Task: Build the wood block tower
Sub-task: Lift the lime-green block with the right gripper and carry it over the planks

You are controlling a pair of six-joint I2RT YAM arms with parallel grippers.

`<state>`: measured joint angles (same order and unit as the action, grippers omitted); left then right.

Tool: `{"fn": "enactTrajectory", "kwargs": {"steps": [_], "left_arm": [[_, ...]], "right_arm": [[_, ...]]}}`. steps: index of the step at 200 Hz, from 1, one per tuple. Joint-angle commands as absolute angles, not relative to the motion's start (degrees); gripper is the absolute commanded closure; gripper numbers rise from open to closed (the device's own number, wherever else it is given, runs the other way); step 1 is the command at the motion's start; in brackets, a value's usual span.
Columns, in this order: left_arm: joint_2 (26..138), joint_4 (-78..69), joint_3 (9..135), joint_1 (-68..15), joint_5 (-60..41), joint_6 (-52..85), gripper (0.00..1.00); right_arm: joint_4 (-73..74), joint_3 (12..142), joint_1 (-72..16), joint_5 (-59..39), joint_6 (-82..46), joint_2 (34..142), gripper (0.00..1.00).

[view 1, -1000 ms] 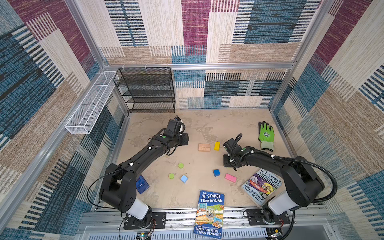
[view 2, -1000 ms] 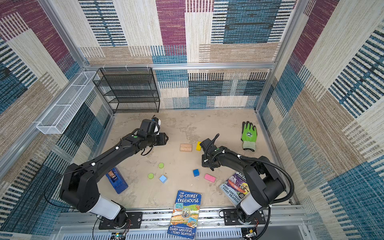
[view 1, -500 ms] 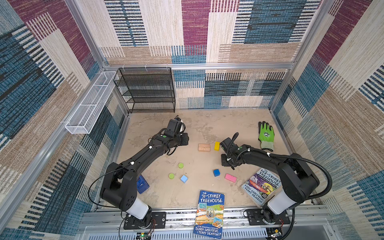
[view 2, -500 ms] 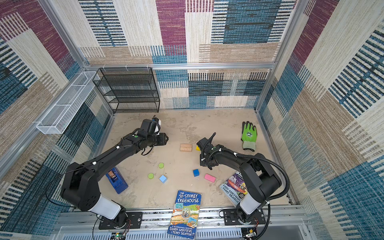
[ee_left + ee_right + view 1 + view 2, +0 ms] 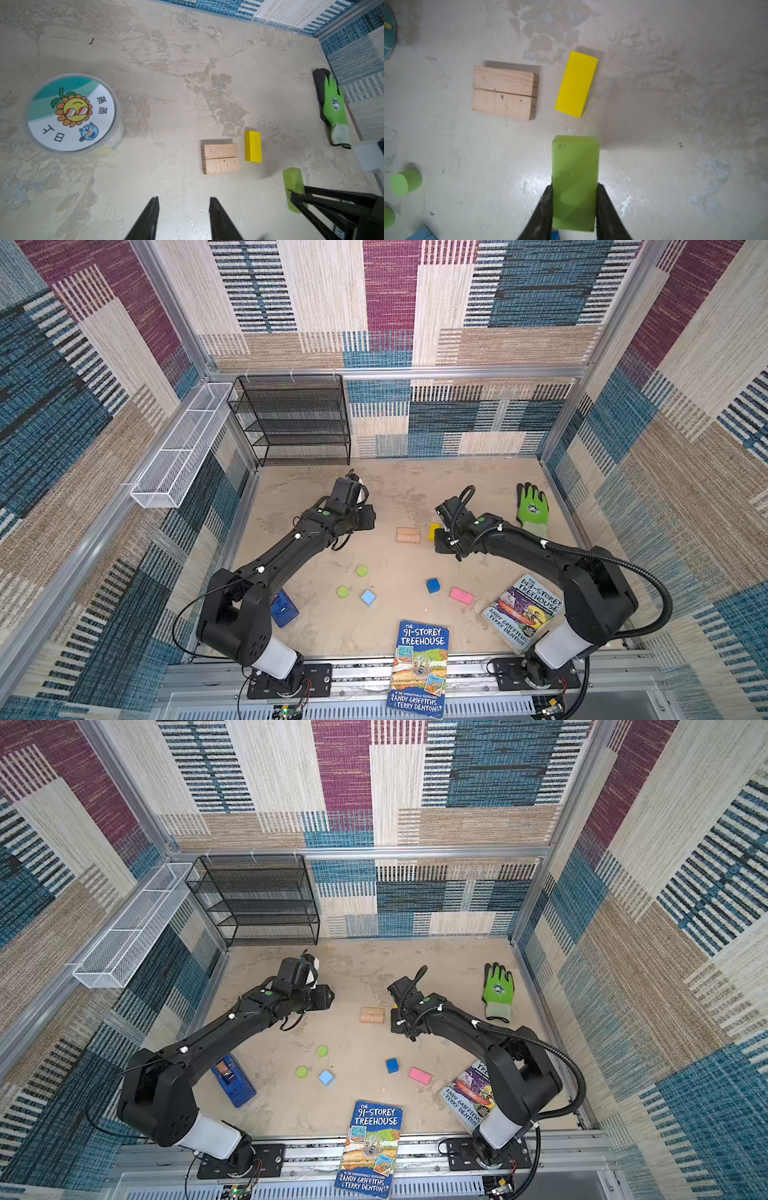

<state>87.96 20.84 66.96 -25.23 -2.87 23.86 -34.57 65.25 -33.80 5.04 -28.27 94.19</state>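
Along the front edge, two paperback books (image 5: 419, 668) hem the sandy floor (image 5: 415, 489), and just beyond them a pink oblong wood block (image 5: 461, 596), a dark-blue wood cube (image 5: 432, 585), a light-blue wood cube (image 5: 368, 597) and two lime round wood pieces (image 5: 361, 571) lie loose and apart, none stacked, with a flat dark-blue rectangular case (image 5: 284, 608) by the left arm's base. Mid-floor, two plain tan wood bars (image 5: 408, 534) lie flat, side by side and touching (a likely footing, I judge), with a yellow oblong wood block (image 5: 576, 84) just beside them. The right gripper (image 5: 574, 188) is clamped on the long sides of a lime oblong wood block (image 5: 575, 162) near the yellow one; whether it is clear of the floor I cannot tell. The left gripper (image 5: 184, 199) stands part-open and empty, pointing toward the bars. No tower exists yet, so nearly all the stacking is left. Farther off, a round tin with a sunflower label (image 5: 71, 112), a green work glove (image 5: 532, 508) and a black wire-mesh shelf (image 5: 295, 423) at the back wall leave bare floor around the bars for both arms
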Motion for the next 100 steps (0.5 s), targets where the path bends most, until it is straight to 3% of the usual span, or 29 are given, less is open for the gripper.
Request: {"fn": "enactTrajectory", "kwargs": {"steps": [1,100], "left_arm": [[87.3,21.2,66.6,-24.9,-2.0,22.3,0.55],[85.0,23.3,65.1,-22.1,-1.2,20.9,0.55]], "right_arm": [[-34.5,69.5,-34.3,4.2,-27.2,97.0,0.82],[-37.9,87.7,-40.1,3.3,-28.8,113.5,0.81]]}}
